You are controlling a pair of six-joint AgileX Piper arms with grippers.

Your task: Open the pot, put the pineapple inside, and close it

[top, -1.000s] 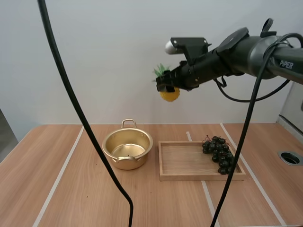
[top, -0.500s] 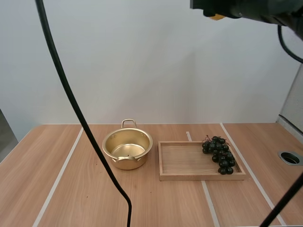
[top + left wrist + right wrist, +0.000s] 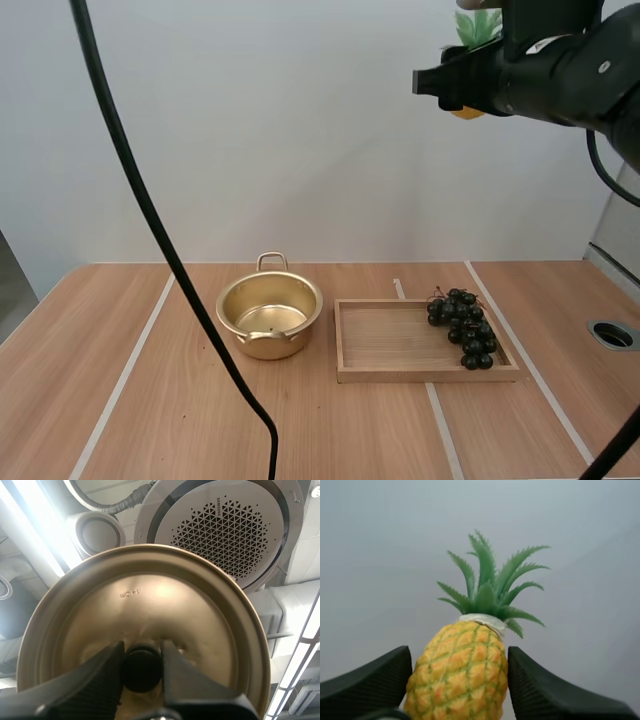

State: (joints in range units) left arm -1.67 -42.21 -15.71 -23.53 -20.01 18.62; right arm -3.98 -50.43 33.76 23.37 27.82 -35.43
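The gold pot point(image 3: 268, 315) stands without its lid on the wooden table, left of the tray. In the left wrist view my left gripper point(image 3: 142, 649) is shut on the black knob point(image 3: 142, 672) of the gold lid point(image 3: 150, 605), whose top faces the camera. High at the right of the high view, my right gripper point(image 3: 465, 85) holds the toy pineapple point(image 3: 476, 24), well above and to the right of the pot. Seen from the right wrist, the yellow pineapple point(image 3: 465, 670) with green leaves is pinched between the right gripper's point(image 3: 459, 652) two fingers.
A shallow wooden tray point(image 3: 400, 345) lies right of the pot, with a bunch of dark grapes point(image 3: 462, 325) on its right end. A round hole point(image 3: 612, 333) sits in the table near the right edge.
My right arm has swung the pineapple up and to the right, out of the top of the view, then slightly back down. Pot, tray and grapes have not moved.
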